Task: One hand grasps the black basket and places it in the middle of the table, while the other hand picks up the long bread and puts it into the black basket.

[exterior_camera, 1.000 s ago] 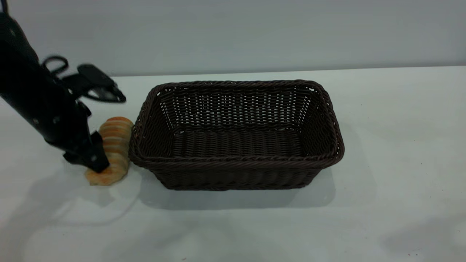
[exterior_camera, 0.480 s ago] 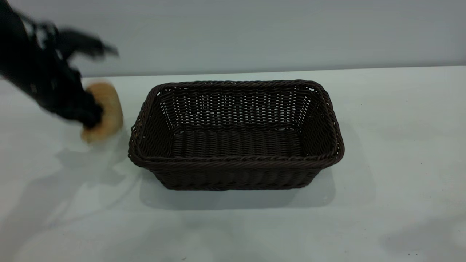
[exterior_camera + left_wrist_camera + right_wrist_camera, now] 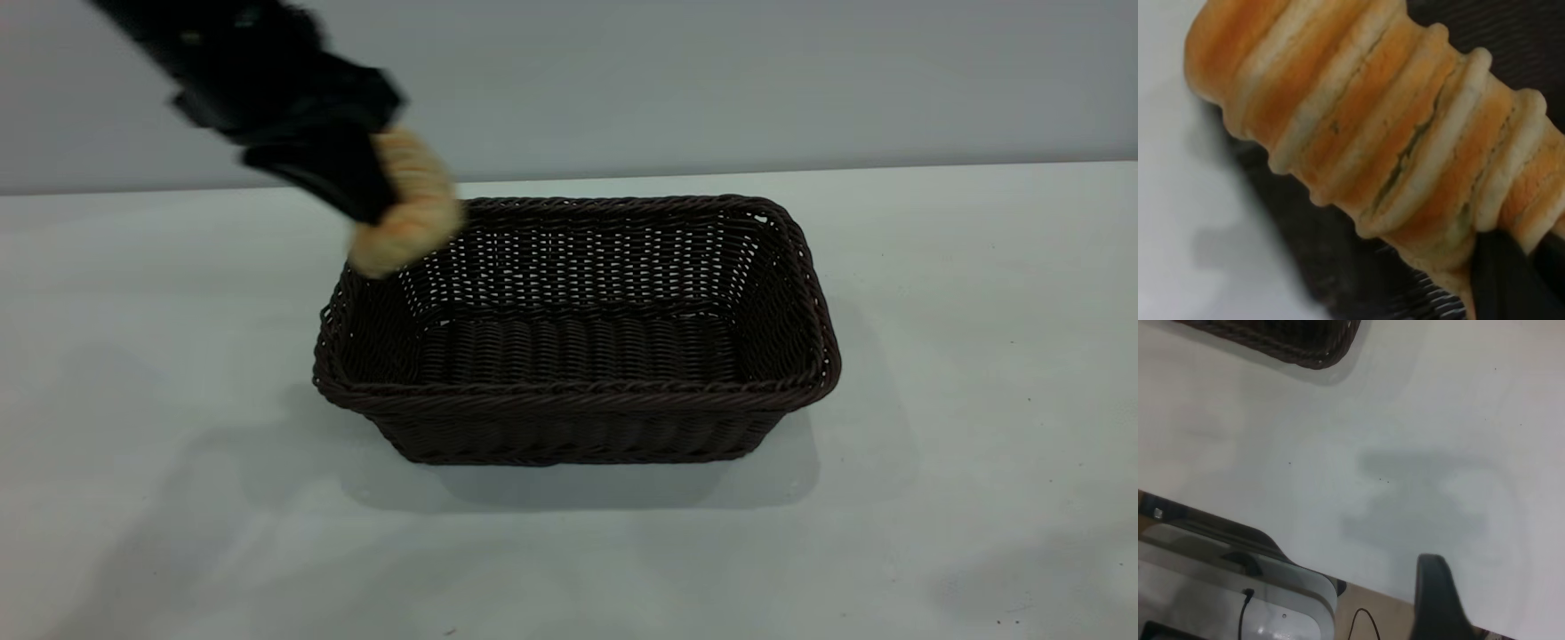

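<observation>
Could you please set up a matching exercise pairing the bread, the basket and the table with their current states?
Things:
1. bread
2. basket
3. table
4. left tool

States:
A. stands empty on the table
B. lifted in the air above the basket's left rim
C. pale surface carrying the basket
D. shut on the bread

Pairs: 1-B, 2-A, 3-C, 4-D
</observation>
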